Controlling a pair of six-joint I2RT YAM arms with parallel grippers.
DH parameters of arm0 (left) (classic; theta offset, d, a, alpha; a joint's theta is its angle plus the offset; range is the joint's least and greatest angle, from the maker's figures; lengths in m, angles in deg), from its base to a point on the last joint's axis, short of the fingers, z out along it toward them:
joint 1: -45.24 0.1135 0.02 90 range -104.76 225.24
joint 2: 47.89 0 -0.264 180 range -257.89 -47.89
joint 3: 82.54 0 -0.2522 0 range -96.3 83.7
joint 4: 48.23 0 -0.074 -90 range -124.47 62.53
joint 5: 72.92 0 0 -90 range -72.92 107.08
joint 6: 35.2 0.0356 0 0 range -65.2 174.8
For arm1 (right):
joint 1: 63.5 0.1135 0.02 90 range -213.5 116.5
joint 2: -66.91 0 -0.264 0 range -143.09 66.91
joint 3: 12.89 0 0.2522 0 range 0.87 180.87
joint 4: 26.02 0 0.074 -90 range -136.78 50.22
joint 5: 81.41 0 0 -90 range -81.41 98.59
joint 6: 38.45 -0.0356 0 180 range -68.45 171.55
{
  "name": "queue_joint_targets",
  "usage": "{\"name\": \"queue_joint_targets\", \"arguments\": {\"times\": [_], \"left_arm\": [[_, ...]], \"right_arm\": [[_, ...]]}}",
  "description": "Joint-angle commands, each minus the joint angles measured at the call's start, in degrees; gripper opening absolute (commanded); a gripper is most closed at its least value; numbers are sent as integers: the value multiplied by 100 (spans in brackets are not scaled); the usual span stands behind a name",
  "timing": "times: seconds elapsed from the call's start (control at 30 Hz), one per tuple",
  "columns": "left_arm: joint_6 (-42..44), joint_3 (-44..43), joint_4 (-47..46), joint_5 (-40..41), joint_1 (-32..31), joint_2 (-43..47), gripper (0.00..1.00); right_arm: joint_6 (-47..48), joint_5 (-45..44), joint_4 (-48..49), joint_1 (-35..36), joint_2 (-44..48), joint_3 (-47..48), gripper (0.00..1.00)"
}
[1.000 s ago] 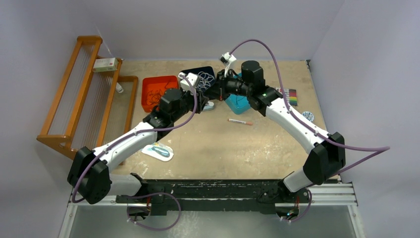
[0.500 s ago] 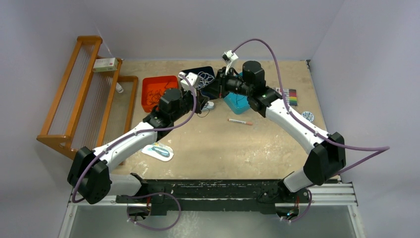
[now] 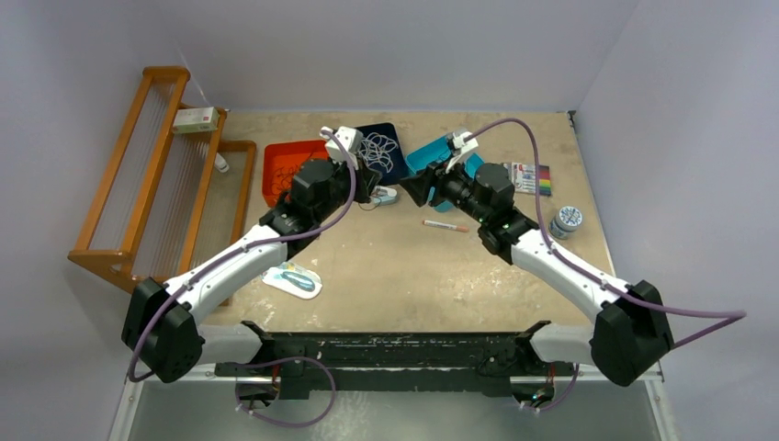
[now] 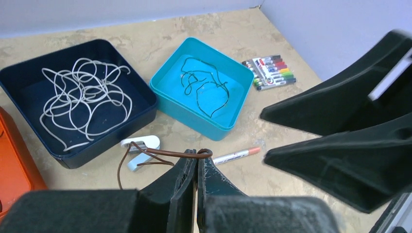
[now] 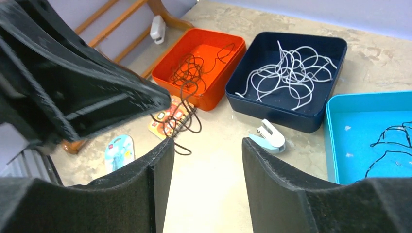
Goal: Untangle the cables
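My left gripper [image 4: 197, 158] is shut on a thin dark brown cable [image 4: 145, 154], which loops over its fingertips and trails down to the left. In the right wrist view this cable [image 5: 186, 104] hangs beside the orange tray [image 5: 214, 99], where more dark cables [image 5: 192, 65] lie. White cables [image 4: 82, 99] fill the navy tray [image 4: 145, 114]. A black cable [image 4: 206, 90] lies in the teal tray [image 4: 194, 114]. My right gripper [image 5: 206, 141] stands open and empty, just right of the left gripper [image 3: 370, 188] above the table.
A red-and-white pen [image 3: 445, 225] and a small white stapler [image 3: 387, 195] lie under the grippers. A marker set [image 3: 533, 177] and a round jar [image 3: 565, 220] sit at the right. A blue package [image 3: 294, 278] lies near left. A wooden rack [image 3: 138, 184] lines the left edge.
The right gripper opened, let go and drew back to the right. The left gripper closed on the brown cable and rose slightly with it.
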Motion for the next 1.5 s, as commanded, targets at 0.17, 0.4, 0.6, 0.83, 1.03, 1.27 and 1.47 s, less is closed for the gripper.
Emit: {"name": "queue_joint_targets", "arguments": {"times": [0.17,0.4,0.6,0.83,1.03,1.27,1.47], "left_arm": [[-215,-411,-81,-266,-9,317,0],[-243,-399,-126,-470,-14,303,0],[-270,-370,-196,-533,-9,340,0],[-324,-342,-279,-709,-11,303,0],[-352,-318,-296,-785,-13,335,0],[-412,-464,-153,-771,-9,485,0],[-270,-798,222,-657,-9,697,0]], "right_arm": [[3,438,1479,-15,-509,-135,60],[-141,680,1811,-16,-927,140,61],[-392,1035,2008,-11,-1267,185,61],[-645,1275,2387,-13,-1592,234,60],[-814,1256,2589,-12,-1868,306,59],[-889,611,2005,-11,-2417,537,47],[-904,514,1997,-15,-2813,538,26]]}}
